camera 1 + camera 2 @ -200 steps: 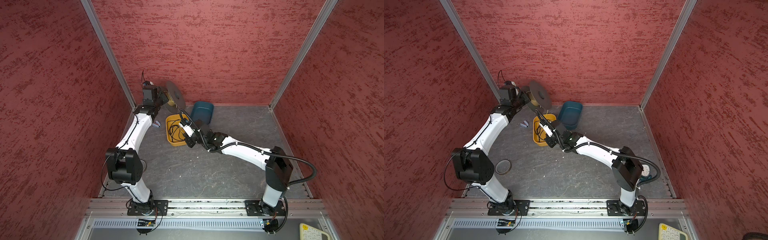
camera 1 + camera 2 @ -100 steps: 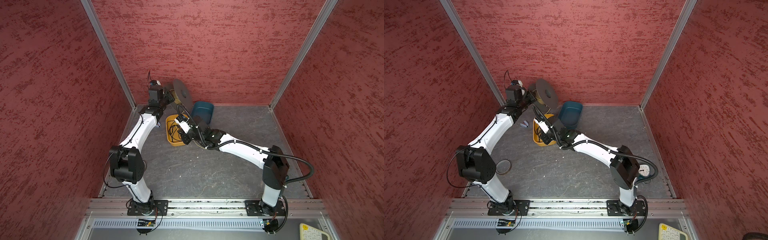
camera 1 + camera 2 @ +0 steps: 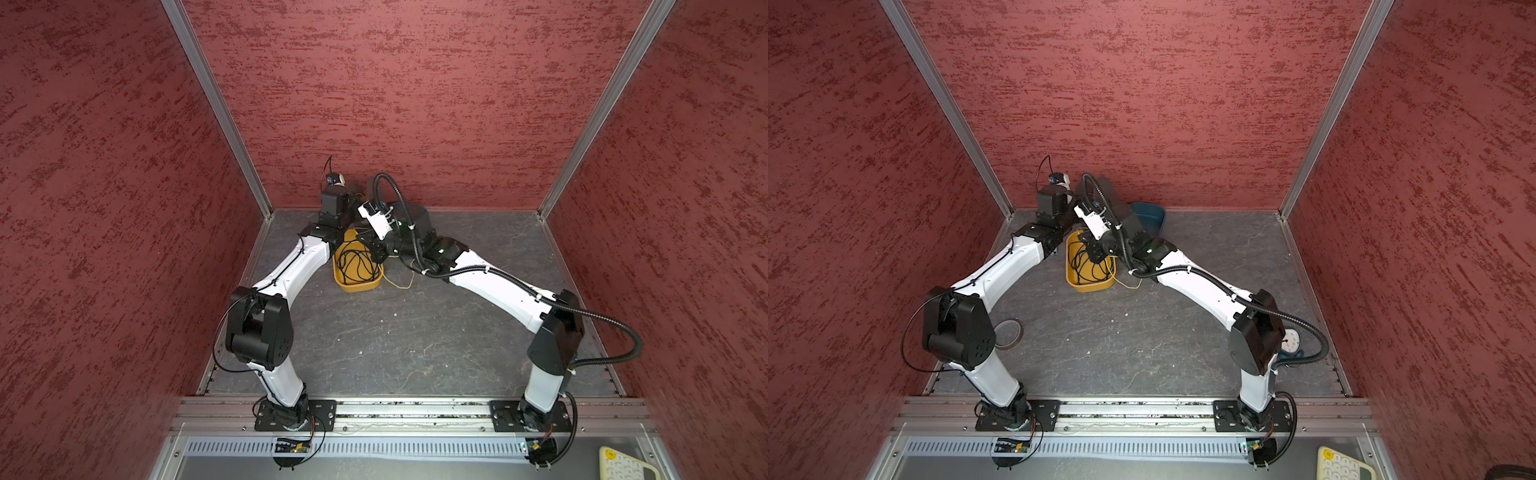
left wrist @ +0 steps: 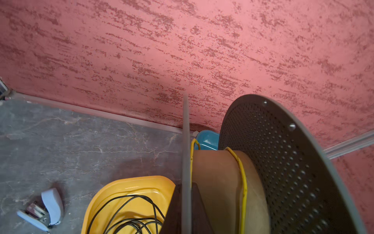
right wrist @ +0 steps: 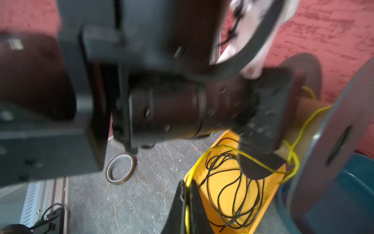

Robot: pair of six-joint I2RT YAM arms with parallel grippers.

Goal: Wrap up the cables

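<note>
Right wrist view: right gripper (image 5: 187,186) pinches yellow wire (image 5: 206,152), which arcs from jaws across to spool (image 5: 323,162); left gripper (image 4: 186,188) clamps spool rim.

**Free room and obstructions.** In both top views the grey floor (image 3: 395,340) lies open across the centre and lower half of the frame, between the left arm (image 3: 291,266) and right arm (image 3: 490,286). The upper centre is crowded. There the yellow tray (image 3: 358,286) of coiled black cable (image 3: 357,262), the spool (image 4: 283,162) and the blue bin (image 3: 1152,214) stand close together under both wrists, against the back wall. Slack yellow-green wire (image 4: 244,182) lies just right of the tray. Outlying obstacles are a tape ring (image 3: 1007,332) at lower left, a dial gauge (image 3: 1289,343) at right, and a stapler (image 4: 44,208).
</note>
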